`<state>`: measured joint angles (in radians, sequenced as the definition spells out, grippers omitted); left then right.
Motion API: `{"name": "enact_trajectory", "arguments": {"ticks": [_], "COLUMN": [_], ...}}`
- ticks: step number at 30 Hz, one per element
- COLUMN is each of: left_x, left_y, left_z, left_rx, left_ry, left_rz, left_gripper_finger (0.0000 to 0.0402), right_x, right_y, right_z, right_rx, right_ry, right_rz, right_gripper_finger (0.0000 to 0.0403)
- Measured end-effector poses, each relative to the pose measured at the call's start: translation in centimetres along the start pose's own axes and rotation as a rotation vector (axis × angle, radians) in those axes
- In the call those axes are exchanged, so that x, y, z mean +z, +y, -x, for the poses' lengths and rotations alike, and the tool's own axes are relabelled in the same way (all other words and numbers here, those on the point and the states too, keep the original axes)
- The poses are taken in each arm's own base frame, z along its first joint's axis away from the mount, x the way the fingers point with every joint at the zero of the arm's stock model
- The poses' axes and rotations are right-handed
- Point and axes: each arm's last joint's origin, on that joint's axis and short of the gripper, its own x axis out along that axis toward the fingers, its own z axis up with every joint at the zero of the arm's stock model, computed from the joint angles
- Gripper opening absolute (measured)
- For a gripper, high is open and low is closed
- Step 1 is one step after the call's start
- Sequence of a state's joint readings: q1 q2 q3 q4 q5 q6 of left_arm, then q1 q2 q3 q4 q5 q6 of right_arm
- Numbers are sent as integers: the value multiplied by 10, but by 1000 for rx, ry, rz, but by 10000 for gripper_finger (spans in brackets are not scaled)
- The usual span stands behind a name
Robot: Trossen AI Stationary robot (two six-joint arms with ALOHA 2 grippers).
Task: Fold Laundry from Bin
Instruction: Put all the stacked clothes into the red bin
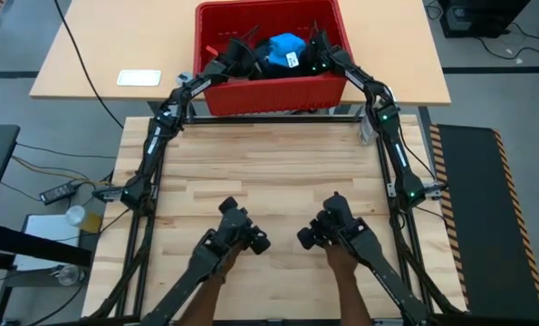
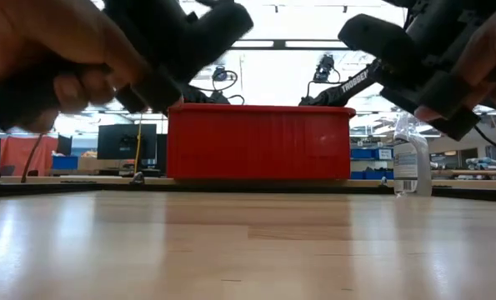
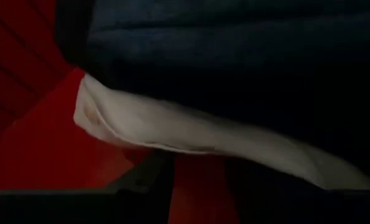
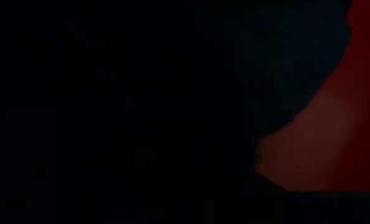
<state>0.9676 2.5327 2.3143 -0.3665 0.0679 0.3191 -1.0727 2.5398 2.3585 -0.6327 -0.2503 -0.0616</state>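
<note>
The red bin stands on a separate far table, just beyond the wooden table's far edge; the low view shows its ribbed front wall. Laundry lies inside it: a bright blue garment on top of dark cloth. My left gripper reaches into the bin's left part. Its wrist view shows dark navy cloth over a white garment against the red wall. My right gripper is down in the bin's right part, shut, with dark cloth filling its wrist view. My right gripper sits low among the dark laundry at the bin's right side, slanting down from the near side. Its wrist view is almost wholly dark, and I cannot tell whether the shut fingers touch or hold any cloth.
A person's hands grip two control arms over the wooden table near its front edge; they loom large in the low view. A clear bottle stands right of the bin. A white card lies on the far table.
</note>
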Motion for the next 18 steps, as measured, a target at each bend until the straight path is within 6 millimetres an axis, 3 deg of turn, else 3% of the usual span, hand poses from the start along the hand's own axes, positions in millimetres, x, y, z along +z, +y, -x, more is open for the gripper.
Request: {"name": "enact_trajectory", "arguments": {"ticks": [4, 7, 13, 18], "left_x": [5, 20, 54, 82], "left_y": [0, 2, 6, 5], "left_z": [10, 29, 73, 109], "left_rx": [3, 17, 61, 122], "left_ry": [30, 19, -45, -133], "left_rz": [14, 16, 30, 38], "left_gripper_finger": [142, 142, 140, 117], "right_x": [3, 9, 39, 56], "right_y": [1, 4, 12, 12], "right_z": [7, 24, 89, 142], "right_rx": [7, -84, -177, -229], "right_ry": [-3, 19, -73, -153], "right_rz": [10, -3, -7, 25], "right_gripper_finger": [14, 12, 12, 12]}}
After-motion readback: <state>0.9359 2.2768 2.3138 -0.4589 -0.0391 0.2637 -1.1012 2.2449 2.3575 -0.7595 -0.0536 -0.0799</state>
